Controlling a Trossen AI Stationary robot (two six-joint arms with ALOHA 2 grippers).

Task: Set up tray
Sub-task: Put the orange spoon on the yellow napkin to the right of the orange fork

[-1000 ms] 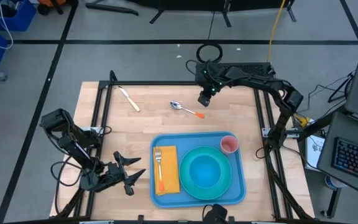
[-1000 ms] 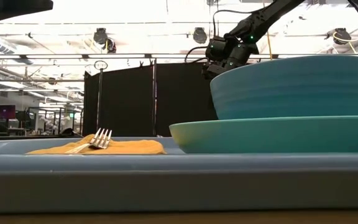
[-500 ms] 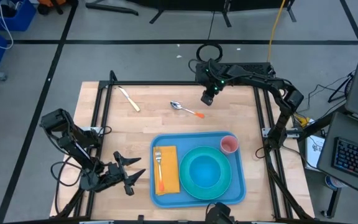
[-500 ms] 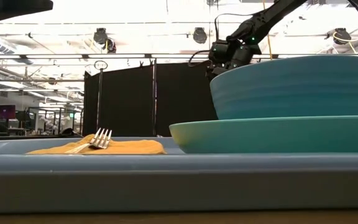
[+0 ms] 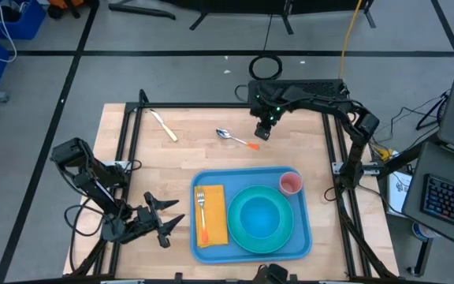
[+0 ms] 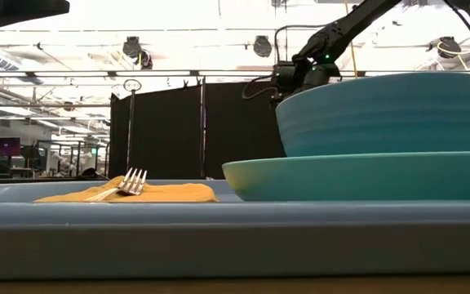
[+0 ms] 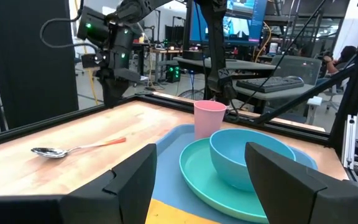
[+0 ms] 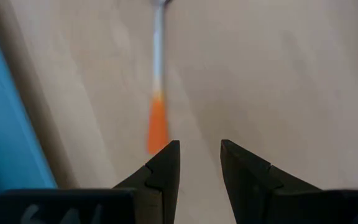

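Observation:
The blue tray [image 5: 211, 177] lies flat at the table's near middle. On it are a yellow-orange napkin [image 5: 215, 217] with a fork [image 5: 202, 213] on top, a teal plate [image 5: 286, 237] carrying a teal bowl [image 5: 258, 217], and a pink cup [image 5: 290, 183]. A spoon [image 5: 236, 138] with an orange handle end [image 8: 157, 127] lies on the wood beyond the tray. My right gripper [image 5: 262, 132] hovers open just above and beside that handle end, touching nothing. My left gripper [image 5: 160, 221] waits open near the table's near left corner.
A knife [image 5: 164, 125] lies on the wood toward the far left. Black frame rails [image 5: 129, 134] run along the table's left and right sides. Bare wood shows between the tray and the spoon [image 7: 73, 149] and left of the tray.
My right gripper has shifted a little toward the table's right and then toward the near edge, lowering toward the spoon's orange handle end, with its wrist turning slightly. The spoon and everything on the tray have stayed put.

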